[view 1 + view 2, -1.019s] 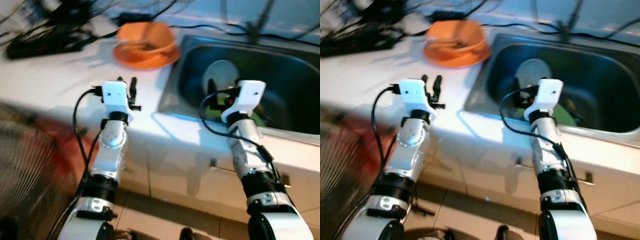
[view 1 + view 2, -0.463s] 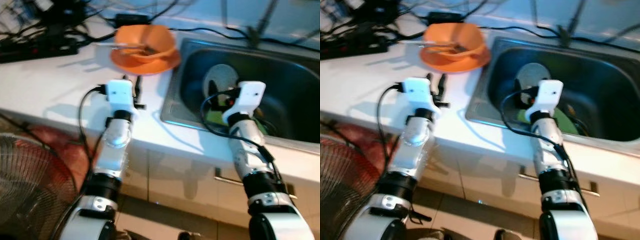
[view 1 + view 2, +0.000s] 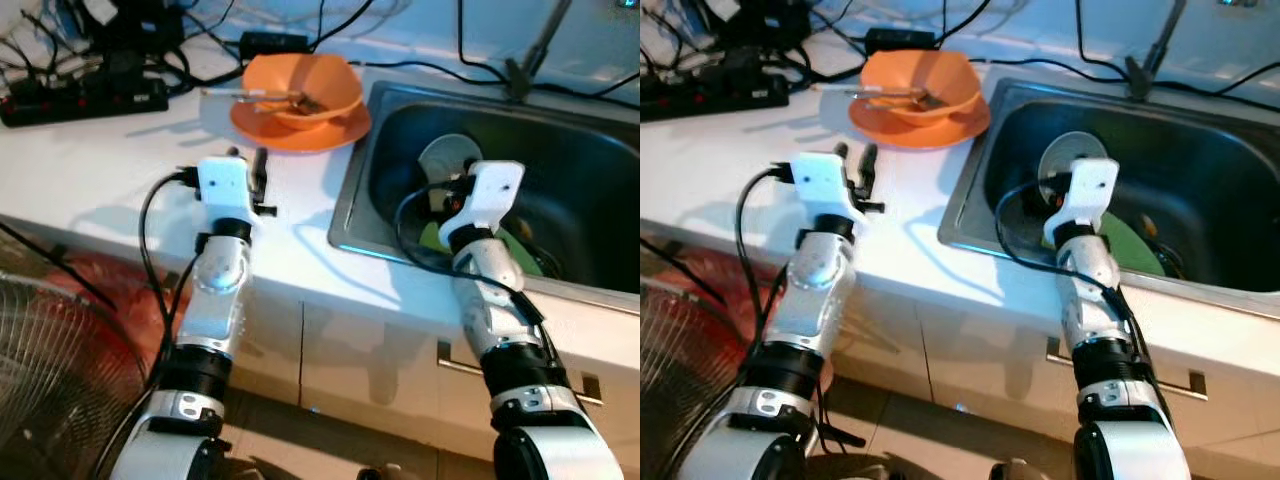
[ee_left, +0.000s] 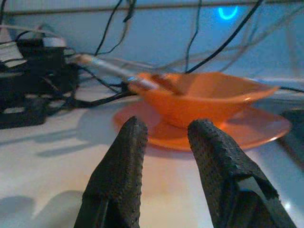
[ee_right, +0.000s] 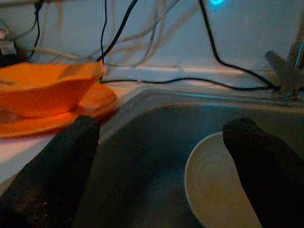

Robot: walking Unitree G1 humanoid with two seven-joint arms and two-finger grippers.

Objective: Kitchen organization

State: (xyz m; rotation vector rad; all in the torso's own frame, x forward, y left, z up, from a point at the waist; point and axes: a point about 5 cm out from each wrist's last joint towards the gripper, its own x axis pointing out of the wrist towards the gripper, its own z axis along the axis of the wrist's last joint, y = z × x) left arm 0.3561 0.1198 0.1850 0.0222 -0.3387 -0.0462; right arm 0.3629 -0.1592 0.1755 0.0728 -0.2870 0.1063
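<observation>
Here the left end effector (image 4: 164, 156), dimpled fingers slightly parted, faces the glossy orange bowl (image 4: 204, 97); the right end effector (image 5: 161, 156) gapes wide.

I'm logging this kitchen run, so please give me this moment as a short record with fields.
Surface: white counter beside a steel sink
On counter: orange bowl on an orange plate, utensils in the bowl
In sink: white dish, something green
Left gripper: above the counter near the plate, jaws slightly apart, empty
Right gripper: over the sink, jaws wide open, empty
</observation>
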